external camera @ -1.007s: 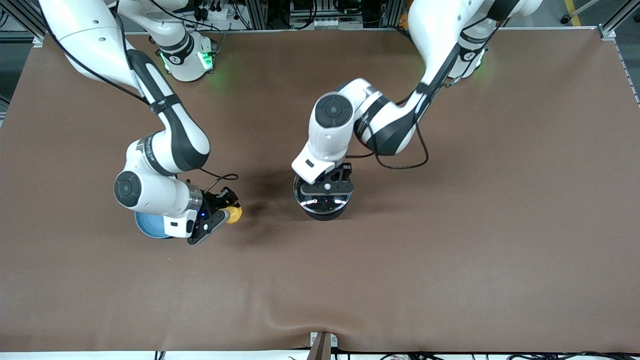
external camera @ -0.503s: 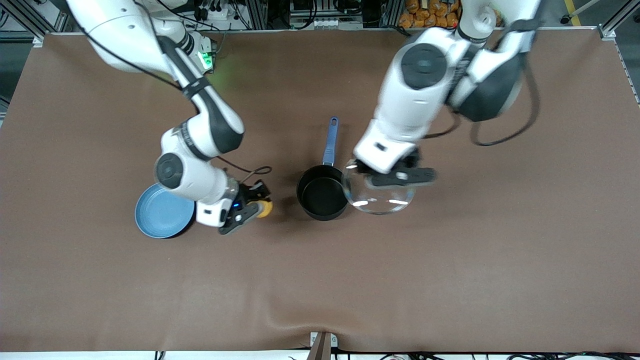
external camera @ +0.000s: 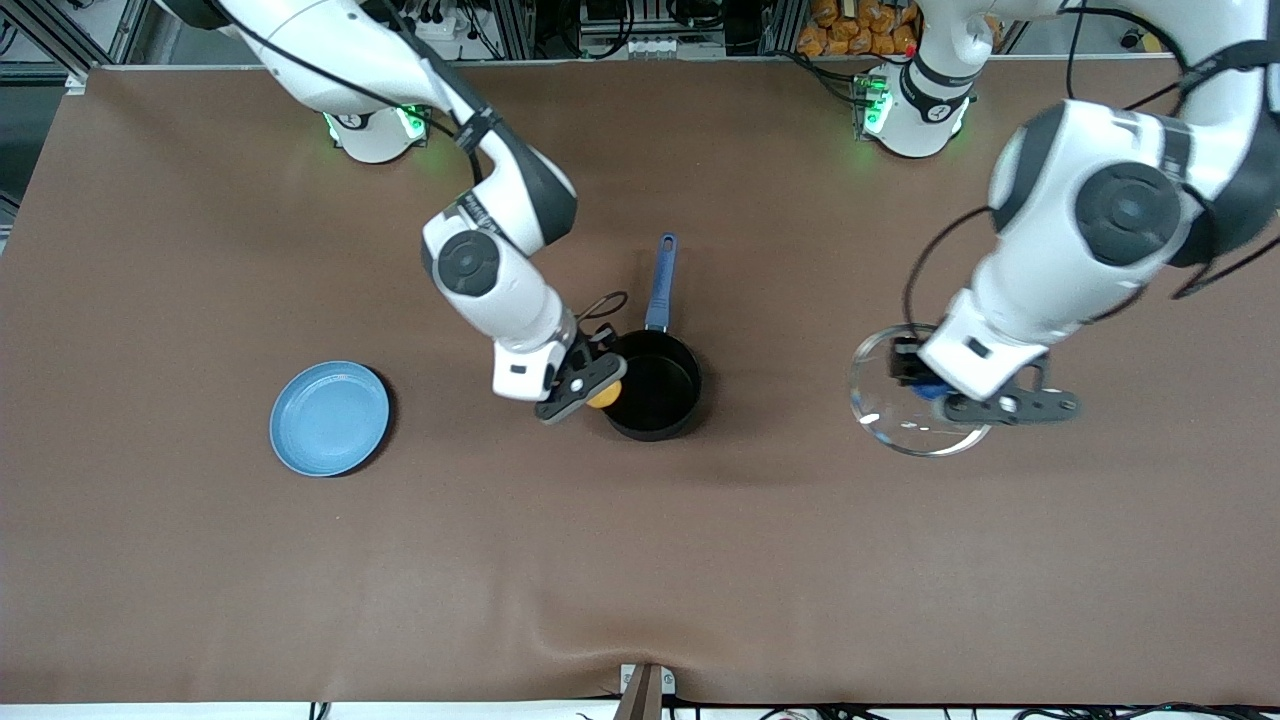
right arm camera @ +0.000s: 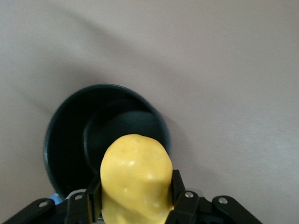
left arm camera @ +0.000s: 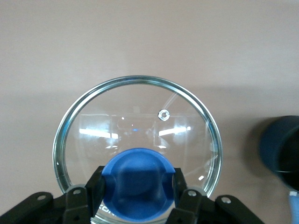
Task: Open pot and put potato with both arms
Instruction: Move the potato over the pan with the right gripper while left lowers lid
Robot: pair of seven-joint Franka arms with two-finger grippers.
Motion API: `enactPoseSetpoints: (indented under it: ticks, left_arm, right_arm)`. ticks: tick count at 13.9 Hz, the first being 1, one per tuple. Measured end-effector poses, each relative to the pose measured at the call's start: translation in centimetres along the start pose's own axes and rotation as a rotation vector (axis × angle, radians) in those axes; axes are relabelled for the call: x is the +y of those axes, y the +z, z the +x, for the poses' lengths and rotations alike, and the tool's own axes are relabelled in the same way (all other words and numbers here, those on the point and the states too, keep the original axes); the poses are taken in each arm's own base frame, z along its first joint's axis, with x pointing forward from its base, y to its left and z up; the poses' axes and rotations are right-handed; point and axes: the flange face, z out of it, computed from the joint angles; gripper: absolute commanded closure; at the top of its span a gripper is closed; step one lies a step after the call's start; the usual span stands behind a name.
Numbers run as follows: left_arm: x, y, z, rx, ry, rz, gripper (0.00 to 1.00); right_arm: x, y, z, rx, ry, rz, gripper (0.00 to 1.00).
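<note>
Near the middle of the brown bench (external camera: pixel 200 560) stands the pot (external camera: pixel 652 385), black and open, its blue handle (external camera: pixel 660 281) pointing toward the robots' bases. The right pincer (external camera: pixel 590 383) hangs over the pot's rim on the side toward the right arm's end of the bench, its fingers closed on the potato (external camera: pixel 604 394); in the right wrist view the potato (right arm camera: pixel 135 178) sits between the two pads above the pot (right arm camera: pixel 74 140). The left pincer (external camera: pixel 985 398) is over bare bench toward the left arm's end, well apart from the pot, clamped on the blue knob (left arm camera: pixel 138 184) of a round glass lid (external camera: pixel 900 420). A light-blue plate (external camera: pixel 329 418) lies toward the right arm's end, well apart from the pot.
</note>
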Motion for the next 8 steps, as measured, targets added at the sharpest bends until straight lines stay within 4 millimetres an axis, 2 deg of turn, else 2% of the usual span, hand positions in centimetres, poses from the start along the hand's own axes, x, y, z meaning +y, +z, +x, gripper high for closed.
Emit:
enactPoseSetpoints:
  ticks: [2, 3, 6, 8]
  left_arm:
    - [-3.9, 2.7, 0.4, 0.002, 0.000, -0.002, 1.00]
    - [-5.0, 4.3, 0.3, -0.001, -0.005, -0.002, 1.00]
    - [-7.0, 9.1, -0.5, -0.002, -0.031, -0.006, 1.00]
    - [-7.8, 12.3, -1.4, 0.009, -0.041, -0.012, 1.00]
  right_arm:
    - [-2.0, 1.8, -0.4, 0.003, -0.006, 0.008, 0.83]
    - [-2.7, 3.0, -0.8, -0.001, -0.011, 0.012, 0.83]
    - [-4.4, 6.6, -1.8, -0.011, 0.000, 0.022, 0.84]
    - [-5.3, 8.3, -2.3, -0.010, 0.000, 0.022, 0.84]
